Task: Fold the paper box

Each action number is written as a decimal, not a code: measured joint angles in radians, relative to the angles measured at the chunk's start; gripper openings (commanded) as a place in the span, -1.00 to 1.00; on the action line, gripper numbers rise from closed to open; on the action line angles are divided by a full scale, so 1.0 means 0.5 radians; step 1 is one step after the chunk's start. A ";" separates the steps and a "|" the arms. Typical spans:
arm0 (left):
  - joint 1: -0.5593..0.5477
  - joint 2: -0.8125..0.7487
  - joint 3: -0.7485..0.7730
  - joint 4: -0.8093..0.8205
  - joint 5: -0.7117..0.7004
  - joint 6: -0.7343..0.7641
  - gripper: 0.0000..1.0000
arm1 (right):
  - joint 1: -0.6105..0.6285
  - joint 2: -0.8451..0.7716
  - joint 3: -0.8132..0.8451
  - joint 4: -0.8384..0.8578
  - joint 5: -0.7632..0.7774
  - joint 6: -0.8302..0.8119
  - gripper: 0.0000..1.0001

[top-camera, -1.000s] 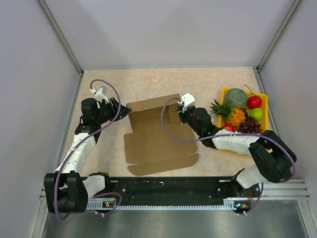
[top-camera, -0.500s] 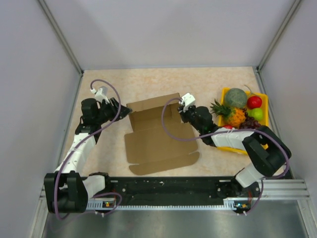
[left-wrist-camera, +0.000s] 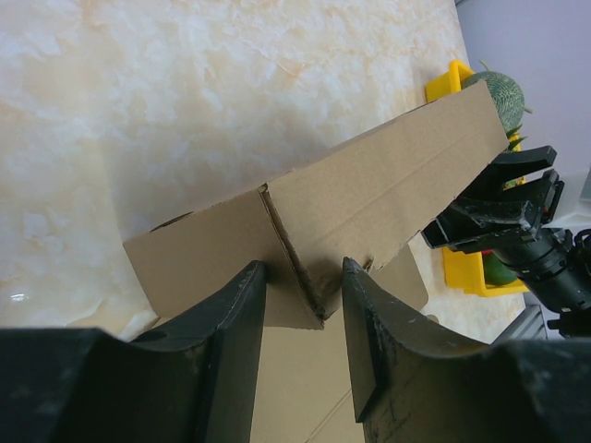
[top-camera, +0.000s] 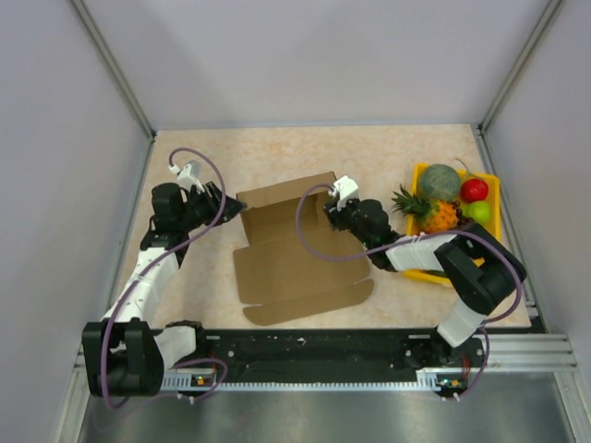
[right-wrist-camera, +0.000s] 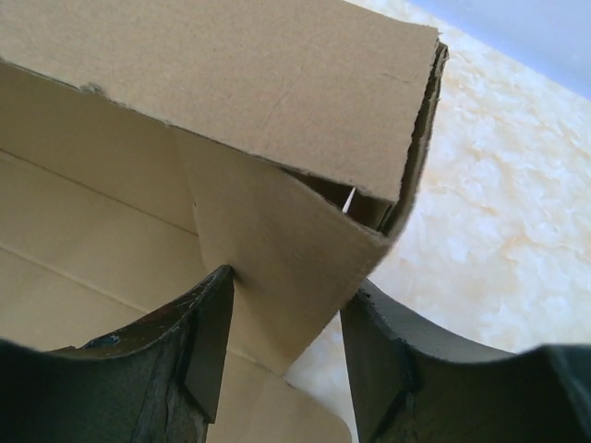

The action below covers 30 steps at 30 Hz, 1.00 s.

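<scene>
A beige marbled desk (top-camera: 277,152) sits between grey walls. On a bent, forward-reaching arm, the left end effector (left-wrist-camera: 303,277) pinches the raised far-left corner of the box (top-camera: 295,254). The box lies mid-desk, its back wall up. The right arm curls leftward, and the right end effector (right-wrist-camera: 286,286) stands parted around the far-right flap. Rightmost, a yellow tray (top-camera: 496,208) holds fruit (top-camera: 441,182).

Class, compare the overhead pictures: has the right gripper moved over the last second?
Yes. The right gripper has shifted slightly left, away from the yellow fruit tray and further over the paper box.
</scene>
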 measured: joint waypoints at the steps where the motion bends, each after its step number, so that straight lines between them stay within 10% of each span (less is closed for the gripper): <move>1: 0.000 0.000 0.000 0.000 0.000 0.000 -0.14 | 0.000 0.015 0.000 0.021 0.005 -0.001 0.17; 6: -0.001 0.000 -0.004 0.001 0.014 -0.006 -0.15 | 0.000 0.111 0.001 0.146 0.046 -0.011 0.04; 12: 0.004 0.000 -0.004 0.002 0.014 -0.006 -0.15 | -0.022 0.224 0.040 0.318 0.135 -0.006 -1.00; 21: 0.003 0.002 -0.004 0.001 0.022 -0.043 -0.11 | -0.033 0.235 0.074 0.353 0.237 0.076 -1.00; 30: -0.015 -0.052 0.072 -0.067 -0.172 -0.095 0.42 | -0.018 0.260 0.171 0.307 0.242 0.050 -1.00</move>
